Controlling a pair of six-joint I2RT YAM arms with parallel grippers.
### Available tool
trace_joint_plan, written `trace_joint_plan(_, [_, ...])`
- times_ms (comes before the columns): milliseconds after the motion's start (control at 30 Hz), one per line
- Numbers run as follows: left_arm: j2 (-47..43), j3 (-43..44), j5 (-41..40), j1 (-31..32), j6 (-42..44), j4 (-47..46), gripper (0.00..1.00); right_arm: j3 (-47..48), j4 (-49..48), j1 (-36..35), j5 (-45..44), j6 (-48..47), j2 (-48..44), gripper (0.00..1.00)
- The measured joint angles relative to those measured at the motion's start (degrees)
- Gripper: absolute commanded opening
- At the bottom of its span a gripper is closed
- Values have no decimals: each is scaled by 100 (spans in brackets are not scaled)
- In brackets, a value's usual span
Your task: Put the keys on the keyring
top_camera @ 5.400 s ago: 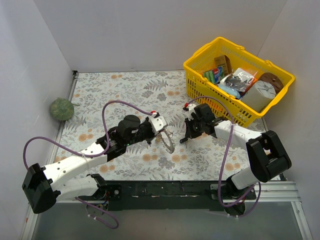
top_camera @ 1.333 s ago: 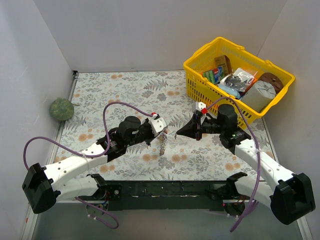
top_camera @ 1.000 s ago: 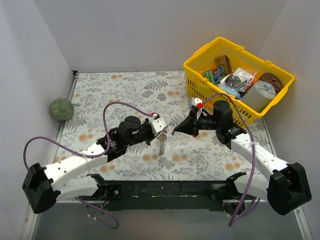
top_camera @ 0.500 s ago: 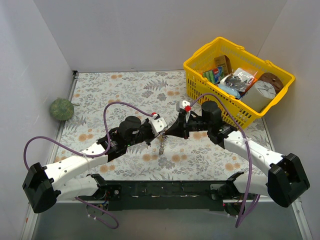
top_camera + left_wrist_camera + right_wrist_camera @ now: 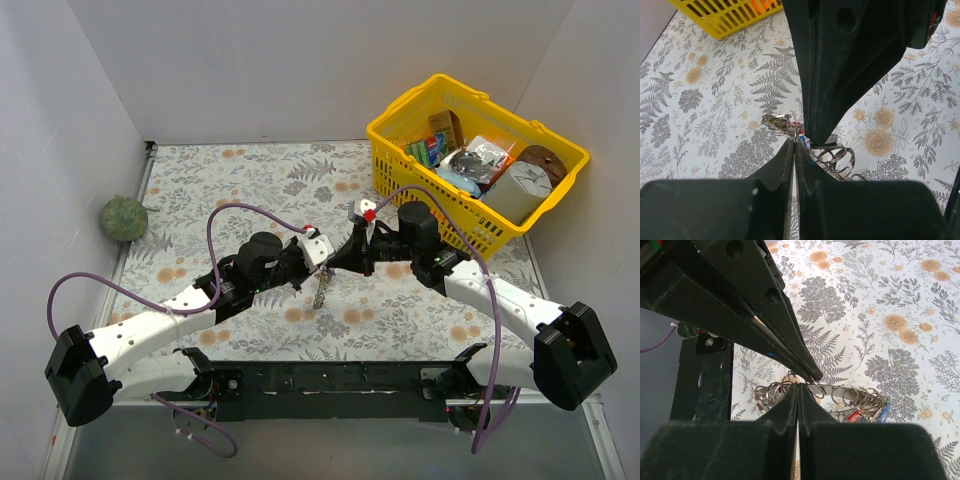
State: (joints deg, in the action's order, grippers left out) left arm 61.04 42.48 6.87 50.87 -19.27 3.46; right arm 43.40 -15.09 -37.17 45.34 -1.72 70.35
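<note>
The keyring (image 5: 320, 290) hangs above the flowered table between both arms. My left gripper (image 5: 322, 267) is shut on its top edge; in the left wrist view (image 5: 794, 143) the tips pinch the rim beside a bunch of small wire loops (image 5: 836, 156). My right gripper (image 5: 338, 266) is shut, its tips against the keyring's band (image 5: 855, 390) in the right wrist view (image 5: 799, 386). A small loop stands at those tips; I cannot tell if it is pinched. A red key (image 5: 855, 415) and a blue key (image 5: 883, 412) hang on the ring.
A yellow basket (image 5: 372, 128) full of odds and ends stands at the back right. A green ball (image 5: 122, 216) lies at the left wall. White walls close the table on three sides.
My right gripper has swung left from the basket side until its tips meet the keyring at the left gripper. The left arm has held the ring nearly still.
</note>
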Motion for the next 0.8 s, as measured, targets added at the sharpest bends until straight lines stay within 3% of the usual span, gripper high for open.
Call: trace_joint_plan(800, [0,-2,0,0,-2,4,0,0,120,-9,-575,-13,-289,1])
